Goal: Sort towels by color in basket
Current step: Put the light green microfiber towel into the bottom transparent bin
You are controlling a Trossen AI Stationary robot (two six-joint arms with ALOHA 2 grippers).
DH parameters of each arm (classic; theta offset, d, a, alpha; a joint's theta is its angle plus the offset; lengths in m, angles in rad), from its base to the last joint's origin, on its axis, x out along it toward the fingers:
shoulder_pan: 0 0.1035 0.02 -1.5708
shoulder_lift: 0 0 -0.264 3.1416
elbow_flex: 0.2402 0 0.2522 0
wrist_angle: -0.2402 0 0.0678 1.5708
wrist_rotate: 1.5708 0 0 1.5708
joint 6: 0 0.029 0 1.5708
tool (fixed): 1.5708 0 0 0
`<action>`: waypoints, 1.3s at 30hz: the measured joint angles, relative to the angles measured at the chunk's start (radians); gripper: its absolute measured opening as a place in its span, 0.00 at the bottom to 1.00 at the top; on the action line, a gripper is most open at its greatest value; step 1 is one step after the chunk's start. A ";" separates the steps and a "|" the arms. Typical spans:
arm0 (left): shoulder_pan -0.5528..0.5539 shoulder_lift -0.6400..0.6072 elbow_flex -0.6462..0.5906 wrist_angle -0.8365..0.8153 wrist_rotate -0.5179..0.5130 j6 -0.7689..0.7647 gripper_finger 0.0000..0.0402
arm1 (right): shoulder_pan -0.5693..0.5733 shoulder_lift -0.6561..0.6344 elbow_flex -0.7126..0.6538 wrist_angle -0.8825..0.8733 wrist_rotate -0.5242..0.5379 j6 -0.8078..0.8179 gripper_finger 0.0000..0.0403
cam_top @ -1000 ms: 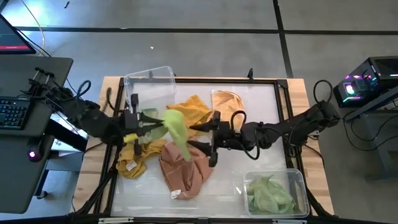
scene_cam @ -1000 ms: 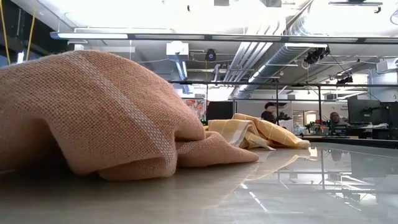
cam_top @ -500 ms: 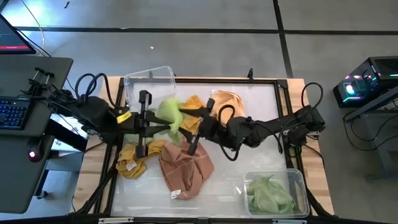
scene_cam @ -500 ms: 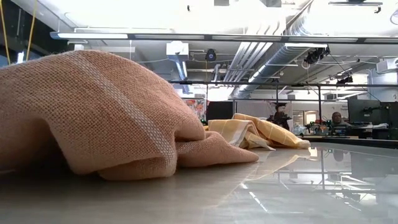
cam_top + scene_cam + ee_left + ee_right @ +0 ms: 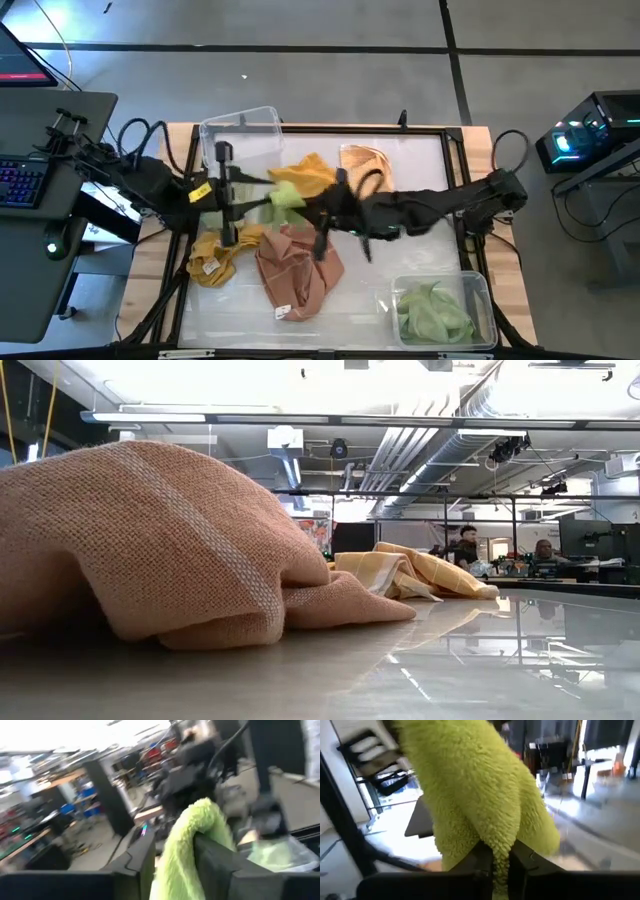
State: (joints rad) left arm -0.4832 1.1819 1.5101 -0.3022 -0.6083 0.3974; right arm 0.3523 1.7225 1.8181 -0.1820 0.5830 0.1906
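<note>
A light green towel (image 5: 285, 198) hangs bunched above the table's middle, between my two grippers. My left gripper (image 5: 255, 197) comes at it from the table's left, and its fingers stand apart with the towel (image 5: 195, 835) in the gap. My right gripper (image 5: 312, 210) comes from the right and is shut on the same towel (image 5: 470, 795). Below them lie a peach-pink towel (image 5: 295, 270) and two mustard yellow towels (image 5: 310, 170) (image 5: 215, 255). A peach-orange towel (image 5: 365, 160) lies farther back. A clear basket (image 5: 478, 290) at the near right holds green towels (image 5: 435, 310). My left gripper has a fold of the green towel (image 5: 210, 820) lying between its parted fingers and draped over one finger (image 5: 215, 865). It reaches in level from the table's left. My right gripper pinches a hanging edge of the towel (image 5: 500, 842) between its two fingers, level from the table's right. The towel is lifted clear of the table.
A second clear basket (image 5: 240, 135) stands at the far left. In the low view the peach-pink towel (image 5: 150, 540) fills the near left and a yellow towel (image 5: 420, 575) lies behind it. The table's near middle and far right are bare.
My right gripper has gone toward the table's left, up to the green towel, and taken hold of it. The towel, which hung down as a long strip from my left gripper, is now drawn up into a short bunch between the two grippers.
</note>
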 joint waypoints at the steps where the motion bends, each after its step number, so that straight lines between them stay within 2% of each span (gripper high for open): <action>1: -0.007 -0.006 0.000 -0.012 -0.028 -0.001 0.33 | 0.018 -0.028 0.010 -0.085 0.000 0.049 0.03; 5: -0.032 -0.025 0.000 -0.072 -0.075 -0.034 0.36 | 0.111 -0.087 0.139 -0.518 -0.102 0.342 0.02; 9: -0.036 -0.032 0.000 -0.129 -0.076 -0.116 0.36 | 0.232 -0.084 0.282 -0.937 -0.335 0.690 0.02; 11: -0.036 -0.030 0.000 -0.158 -0.076 -0.162 0.36 | 0.300 -0.086 0.314 -1.092 -0.424 0.827 0.01; 14: -0.035 -0.020 0.000 -0.181 -0.077 -0.206 0.36 | 0.407 -0.084 0.315 -1.287 -0.462 0.998 0.02; 17: -0.035 -0.009 0.000 -0.192 -0.077 -0.213 0.36 | 0.495 -0.084 0.254 -1.378 -0.486 1.085 0.02; 21: -0.035 0.005 0.000 -0.195 -0.077 -0.213 0.36 | 0.567 -0.083 0.087 -1.375 -0.486 1.119 0.02; 23: -0.035 0.009 0.000 -0.195 -0.077 -0.212 0.36 | 0.581 -0.082 -0.016 -1.303 -0.505 1.134 0.03; 26: -0.035 0.012 0.000 -0.195 -0.077 -0.212 0.36 | 0.578 -0.081 -0.169 -1.179 -0.576 1.162 0.08; 29: -0.035 0.012 0.000 -0.194 -0.077 -0.213 0.36 | 0.560 -0.081 -0.274 -1.060 -0.678 1.167 0.17; 32: -0.035 0.012 0.000 -0.194 -0.077 -0.213 0.36 | 0.537 -0.081 -0.300 -1.047 -0.818 1.167 0.29; 34: -0.035 0.012 0.000 -0.194 -0.077 -0.214 0.36 | 0.531 -0.087 -0.287 -1.048 -0.867 1.183 0.35; 36: -0.035 0.012 0.000 -0.194 -0.077 -0.226 0.36 | 0.537 -0.096 -0.258 -1.040 -0.862 1.193 0.39; 39: -0.035 0.012 0.000 -0.194 -0.076 -0.265 0.36 | 0.568 -0.122 -0.241 -1.035 -0.761 1.223 0.40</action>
State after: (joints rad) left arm -0.5179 1.1934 1.5101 -0.4957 -0.6846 0.1327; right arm 0.9208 1.6000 1.5770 -1.2167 -0.1775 1.4135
